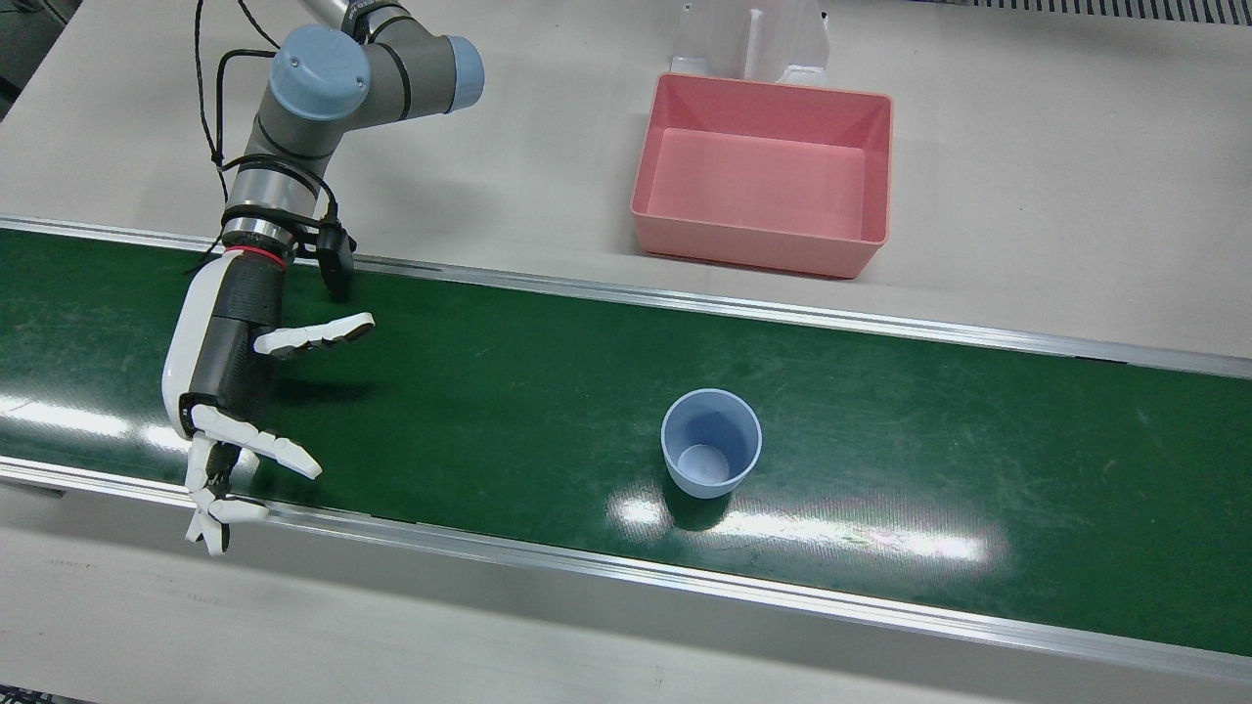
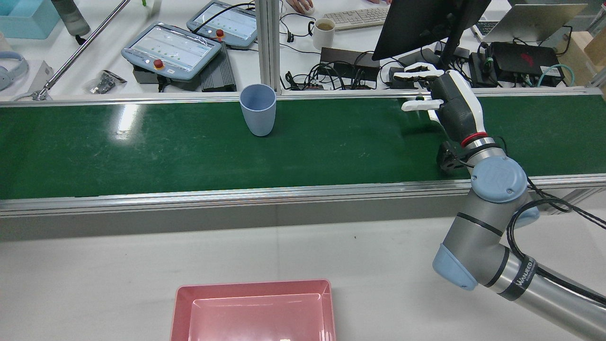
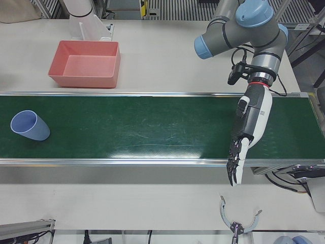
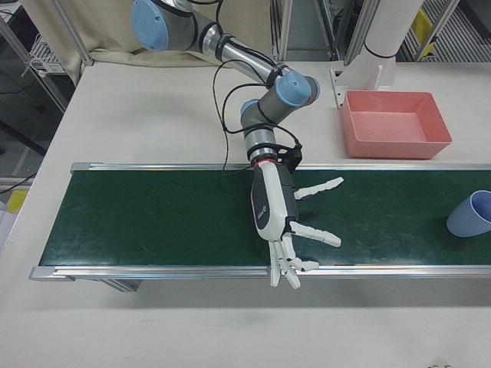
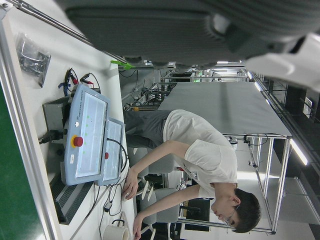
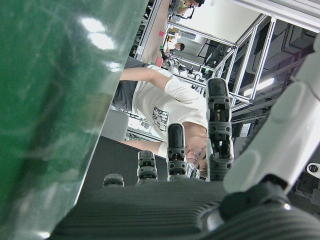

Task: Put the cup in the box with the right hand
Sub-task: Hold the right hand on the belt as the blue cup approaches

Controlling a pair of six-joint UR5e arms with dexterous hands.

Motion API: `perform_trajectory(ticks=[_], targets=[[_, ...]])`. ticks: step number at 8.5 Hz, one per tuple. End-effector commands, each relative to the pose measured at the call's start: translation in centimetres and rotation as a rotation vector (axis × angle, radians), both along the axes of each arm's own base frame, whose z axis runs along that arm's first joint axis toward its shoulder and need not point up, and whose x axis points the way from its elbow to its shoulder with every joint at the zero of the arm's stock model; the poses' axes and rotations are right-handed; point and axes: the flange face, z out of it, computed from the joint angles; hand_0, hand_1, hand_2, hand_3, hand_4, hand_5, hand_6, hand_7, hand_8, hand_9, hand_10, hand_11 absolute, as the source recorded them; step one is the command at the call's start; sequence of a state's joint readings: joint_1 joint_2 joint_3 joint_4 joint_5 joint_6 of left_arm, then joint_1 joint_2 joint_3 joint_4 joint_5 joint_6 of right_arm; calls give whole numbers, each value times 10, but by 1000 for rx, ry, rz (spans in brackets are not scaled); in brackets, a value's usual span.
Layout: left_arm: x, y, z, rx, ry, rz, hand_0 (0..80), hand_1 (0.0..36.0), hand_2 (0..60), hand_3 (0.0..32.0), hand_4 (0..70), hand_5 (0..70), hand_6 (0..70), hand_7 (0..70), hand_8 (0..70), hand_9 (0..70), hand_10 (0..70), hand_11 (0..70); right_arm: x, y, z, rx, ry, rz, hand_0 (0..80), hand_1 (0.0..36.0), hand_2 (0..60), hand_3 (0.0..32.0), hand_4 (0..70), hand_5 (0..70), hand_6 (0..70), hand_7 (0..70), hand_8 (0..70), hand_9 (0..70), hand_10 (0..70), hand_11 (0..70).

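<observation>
Now the right hand [image 1: 230, 391], spread wide and empty, hangs over the green belt's [image 1: 489, 391] edge, well apart from the blue cup [image 1: 711, 443] and pink box [image 1: 763, 176].

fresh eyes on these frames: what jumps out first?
The right hand, open, fingers spread above the green belt, well apart from the blue cup standing upright on that belt. The empty pink box sits on the table beyond the belt, on the robot's side.

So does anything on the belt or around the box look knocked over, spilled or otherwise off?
Nothing stands out. The light blue plastic cup stands upright and empty on the green conveyor belt, the pink plastic box sits squarely on the table, empty, and the right hand is open over the belt.
</observation>
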State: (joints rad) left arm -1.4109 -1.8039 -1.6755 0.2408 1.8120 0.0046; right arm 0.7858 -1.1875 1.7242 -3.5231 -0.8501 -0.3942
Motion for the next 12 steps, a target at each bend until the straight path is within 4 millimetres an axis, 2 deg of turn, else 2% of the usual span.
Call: perform_trajectory(ticks=[1,10,12], targets=[[0,0,-1,1,0,-1,0,0,0,0,0,0,0,0,0,0,0,0,-2,-1,5,-8,7,1,462,0,0,90,461,0,67,467,40,150,0,0],[0,0,0,0,0,-1,0,0,0,0,0,0,0,0,0,0,0,0,-2,-1,4,-7,6,1,463,0,0,92,454,0,67,466,40,149,0,0],[0,-1,-1,1,0,-1,0,0,0,0,0,0,0,0,0,0,0,0,-2,-1,3,-5,6,-3,448,0,0,110,433,0,63,464,33,141,0,0]])
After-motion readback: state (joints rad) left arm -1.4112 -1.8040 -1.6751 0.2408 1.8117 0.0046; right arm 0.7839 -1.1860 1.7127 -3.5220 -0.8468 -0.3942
